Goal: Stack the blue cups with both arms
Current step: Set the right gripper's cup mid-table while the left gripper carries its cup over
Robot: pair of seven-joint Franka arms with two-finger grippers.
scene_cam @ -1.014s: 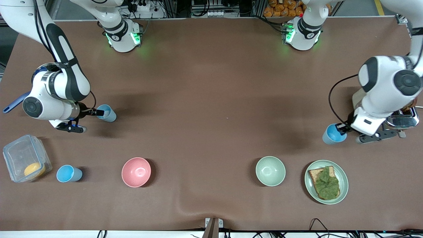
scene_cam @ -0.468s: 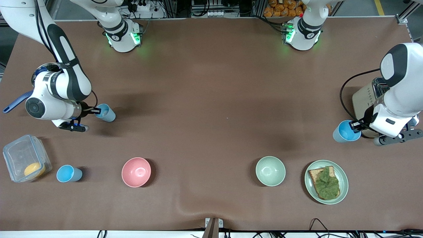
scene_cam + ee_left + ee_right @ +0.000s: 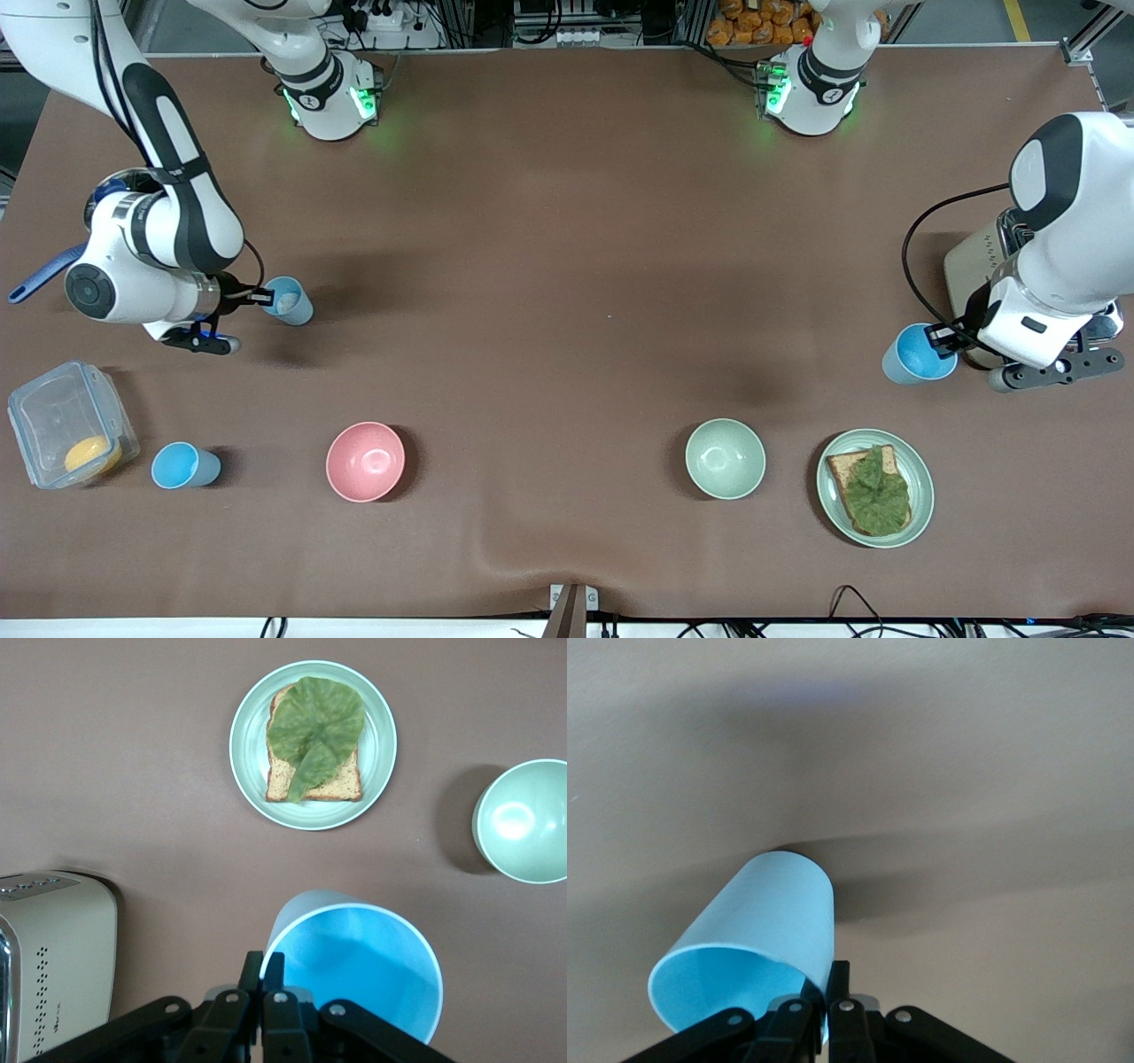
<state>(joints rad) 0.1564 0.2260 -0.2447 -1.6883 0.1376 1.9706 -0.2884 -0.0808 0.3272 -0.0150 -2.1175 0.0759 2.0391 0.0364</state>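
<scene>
My right gripper [image 3: 262, 298] is shut on the rim of a pale blue cup [image 3: 290, 301], held tilted just above the table toward the right arm's end. In the right wrist view the fingers [image 3: 841, 979] pinch the cup's [image 3: 757, 939] wall. My left gripper [image 3: 942, 339] is shut on the rim of a brighter blue cup [image 3: 911, 354], held over the table next to the toaster [image 3: 973, 266]. In the left wrist view the gripper [image 3: 264, 967] pinches the cup's [image 3: 354, 966] rim. A third blue cup [image 3: 182, 465] stands on the table beside a clear container [image 3: 66, 434].
A pink bowl [image 3: 365, 461] and a green bowl [image 3: 725, 458] stand near the front camera. A green plate with toast and lettuce [image 3: 875, 487] lies beside the green bowl, below the left gripper's cup. A blue-handled utensil [image 3: 35, 276] lies at the right arm's end.
The left arm swung the brighter blue cup toward its end of the table, then slightly back toward the middle. The right gripper and its cup have barely shifted.
</scene>
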